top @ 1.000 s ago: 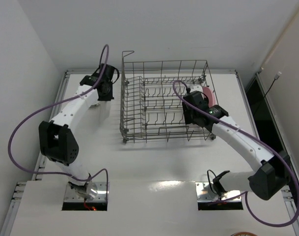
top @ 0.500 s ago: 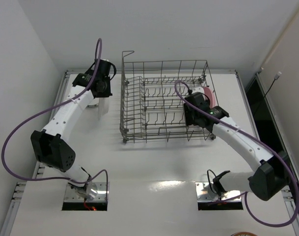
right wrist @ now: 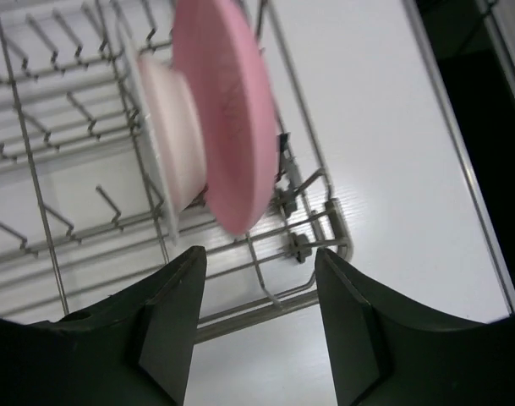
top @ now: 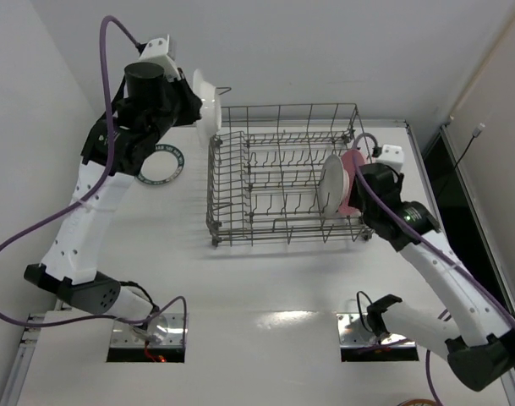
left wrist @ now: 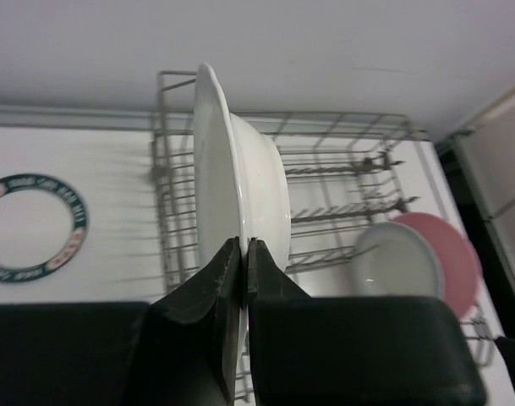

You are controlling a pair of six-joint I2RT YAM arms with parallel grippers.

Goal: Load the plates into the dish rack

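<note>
- Nearest: R end effector (right wrist: 259,266) has backed out of the dish rack (top: 213,199). Jaws spread wide, nothing held.
- Just past it, at the rack's right end: pink plate (right wrist: 227,110) and whitish plate (right wrist: 174,127) stand on edge, close side by side. The arm hid this spot a sec ago. Looks like two are loaded.
- Further left, on the desk (top: 265,288) beside the rack: lettered-rim plate (top: 160,165) lies flat, in plain view now the L arm's gone up.
- Farthest: L end effector (left wrist: 243,254) was low by the desk a sec ago. It's now high over the rack's far-left corner, jaws pinched on the rim of a white plate (left wrist: 249,178), held edge-up.
- My read: third plate is headed for the tines, lettered one comes last.
</note>
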